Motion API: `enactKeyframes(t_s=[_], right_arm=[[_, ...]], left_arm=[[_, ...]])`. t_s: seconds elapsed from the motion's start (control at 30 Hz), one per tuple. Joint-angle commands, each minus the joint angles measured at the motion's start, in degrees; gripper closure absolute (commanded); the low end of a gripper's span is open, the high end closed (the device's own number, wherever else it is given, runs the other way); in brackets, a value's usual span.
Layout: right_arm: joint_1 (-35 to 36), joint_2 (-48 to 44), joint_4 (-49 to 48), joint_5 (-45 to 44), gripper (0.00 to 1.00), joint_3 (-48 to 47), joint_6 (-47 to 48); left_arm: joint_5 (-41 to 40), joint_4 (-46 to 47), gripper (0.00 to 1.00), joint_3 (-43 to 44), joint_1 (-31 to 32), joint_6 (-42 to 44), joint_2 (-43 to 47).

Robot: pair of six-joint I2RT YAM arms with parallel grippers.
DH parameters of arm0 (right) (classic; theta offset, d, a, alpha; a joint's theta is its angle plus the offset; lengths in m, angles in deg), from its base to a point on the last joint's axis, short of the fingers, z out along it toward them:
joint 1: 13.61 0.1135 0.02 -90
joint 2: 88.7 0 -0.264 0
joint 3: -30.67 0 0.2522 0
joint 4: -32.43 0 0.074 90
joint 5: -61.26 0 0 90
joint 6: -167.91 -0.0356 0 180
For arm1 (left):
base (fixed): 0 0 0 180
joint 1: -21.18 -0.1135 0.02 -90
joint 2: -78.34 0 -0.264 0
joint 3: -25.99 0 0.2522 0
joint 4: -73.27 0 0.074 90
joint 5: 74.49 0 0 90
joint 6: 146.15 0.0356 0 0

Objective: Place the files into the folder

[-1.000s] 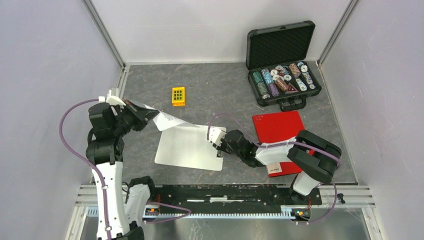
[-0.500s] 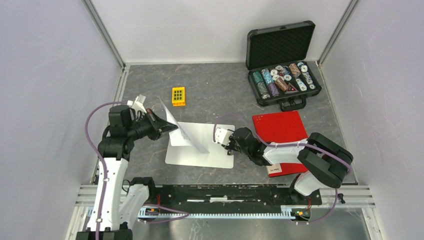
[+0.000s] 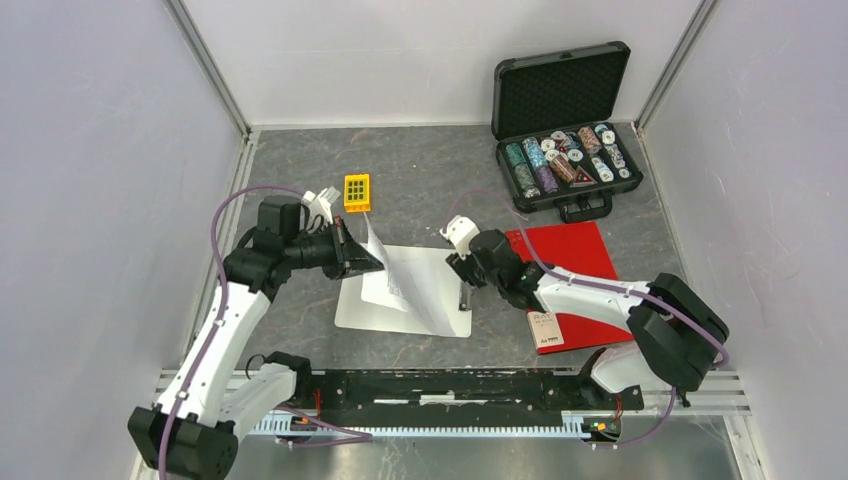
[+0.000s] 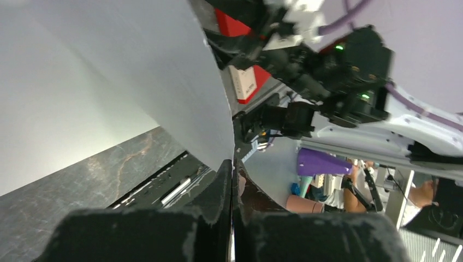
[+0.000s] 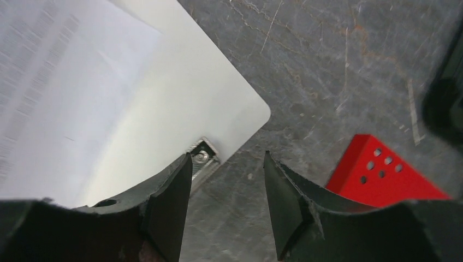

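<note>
At the left, the left gripper is pinched tight on one edge of the files, holding the printed white sheet lifted and curling above the white clipboard in the middle of the table. Just right of it, the right gripper hangs with its fingers spread and empty over the clipboard's metal clip. Further right, the red folder lies flat and looks closed, partly under the right arm, so nothing is filed yet: opening it and laying the sheet inside both remain.

Jaws pressed together pinch the files by one edge.
</note>
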Motion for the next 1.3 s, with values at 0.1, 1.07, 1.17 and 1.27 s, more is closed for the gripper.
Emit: enactKeyframes(t_s=[0.1, 1.07, 1.17, 1.27], right_arm=[[0.3, -2.1, 14.4, -3.7, 0.42, -5.6, -33.6], [6.4, 8.8, 14.4, -14.0, 0.45, -9.0, -44.1], [6.3, 9.0, 14.3, -13.8, 0.48, -8.4, -42.2], [6.0, 9.1, 14.6, -13.3, 0.50, -8.1, -39.5]], left_arm=[[-13.5, -9.8, 0.98, 5.5, 0.2, 14.2, -6.8], [-32.0, -10.5, 0.96, 6.1, 0.2, 23.3, -23.7], [-29.5, -9.4, 0.96, 5.6, 0.2, 23.6, -25.2], [-24.6, -7.6, 0.97, 4.7, 0.2, 23.9, -26.0]])
